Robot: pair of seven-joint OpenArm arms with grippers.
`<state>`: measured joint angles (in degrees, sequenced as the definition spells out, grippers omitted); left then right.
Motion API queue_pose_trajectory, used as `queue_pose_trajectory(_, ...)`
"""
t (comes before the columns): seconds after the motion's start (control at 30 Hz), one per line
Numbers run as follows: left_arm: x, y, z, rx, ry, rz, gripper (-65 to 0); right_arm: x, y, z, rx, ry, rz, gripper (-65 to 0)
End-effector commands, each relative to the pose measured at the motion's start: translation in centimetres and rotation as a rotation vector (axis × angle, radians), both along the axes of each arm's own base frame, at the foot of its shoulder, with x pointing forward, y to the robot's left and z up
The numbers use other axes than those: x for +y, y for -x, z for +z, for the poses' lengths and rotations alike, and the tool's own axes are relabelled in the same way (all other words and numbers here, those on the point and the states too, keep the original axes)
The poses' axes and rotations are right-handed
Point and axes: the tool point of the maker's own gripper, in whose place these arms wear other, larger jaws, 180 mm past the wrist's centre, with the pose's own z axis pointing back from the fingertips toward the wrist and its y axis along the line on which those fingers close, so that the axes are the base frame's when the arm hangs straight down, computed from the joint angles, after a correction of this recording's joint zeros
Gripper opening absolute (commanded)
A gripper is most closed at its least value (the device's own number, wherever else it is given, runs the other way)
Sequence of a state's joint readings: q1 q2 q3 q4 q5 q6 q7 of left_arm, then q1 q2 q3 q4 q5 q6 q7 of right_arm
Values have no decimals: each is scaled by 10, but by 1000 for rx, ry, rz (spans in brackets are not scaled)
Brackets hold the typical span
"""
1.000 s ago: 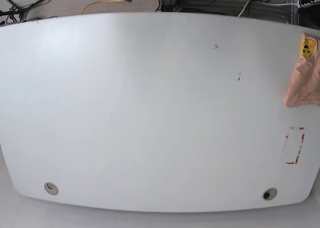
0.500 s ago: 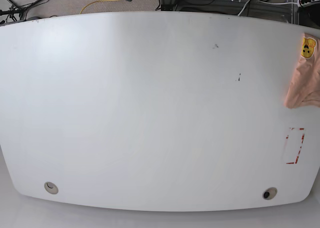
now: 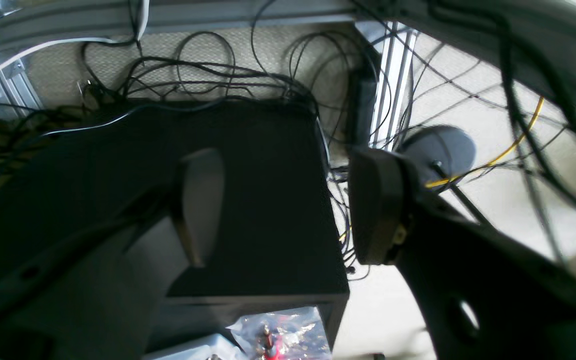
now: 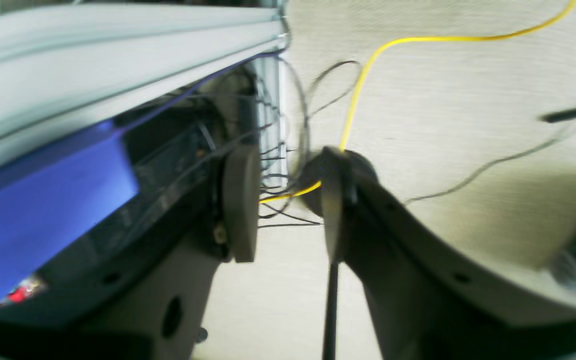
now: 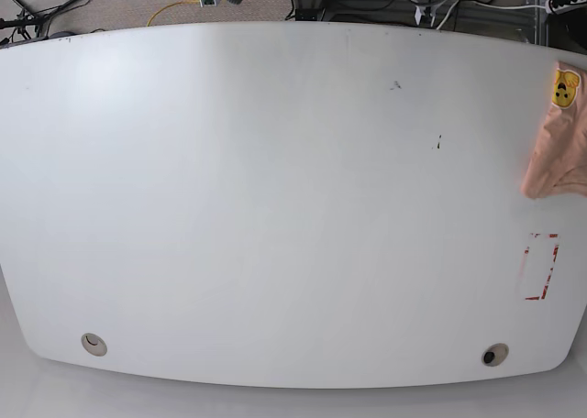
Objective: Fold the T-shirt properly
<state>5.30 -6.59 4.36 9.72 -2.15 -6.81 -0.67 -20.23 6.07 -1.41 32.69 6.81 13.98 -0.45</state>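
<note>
The T-shirt (image 5: 558, 143) is a peach-pink bunch at the right edge of the white table (image 5: 275, 207), partly cut off by the base view's border. Its yellow cartoon-face patch (image 5: 564, 88) faces up. Neither gripper is near it. In the left wrist view my left gripper (image 3: 288, 207) is part open with nothing between its fingers, hanging over the floor behind the table. In the right wrist view my right gripper (image 4: 288, 205) has a narrower gap, also empty, and a yellow cable (image 4: 363, 85) and some black ones on the floor show behind it.
A red rectangular outline (image 5: 539, 267) is marked on the table below the shirt. Two round holes (image 5: 93, 345) (image 5: 495, 355) sit near the front edge. Behind the table are a black box (image 3: 248, 200), tangled cables (image 3: 218, 75) and a metal frame.
Two small pale parts have come into view beyond the table's far edge in the base view. The T-shirt has not moved.
</note>
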Motion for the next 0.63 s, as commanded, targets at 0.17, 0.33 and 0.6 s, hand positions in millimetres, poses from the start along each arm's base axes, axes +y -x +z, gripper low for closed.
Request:
queue_pose_trajectory(0.17, 12, -13, -1, 6, -59, 15, -282, -4, -4, -6, 21, 6, -10, -455)
queue_pose_trajectory(0.33, 16, -21, -1, -5, -86, 18, -281, -7, -8, -8, 22, 28, -10, -455)
queue_pose_trajectory(0.6, 18, -24, 0, -9, -99, 19, -281, -7, -22, -8, 5, 28, -10, -455)
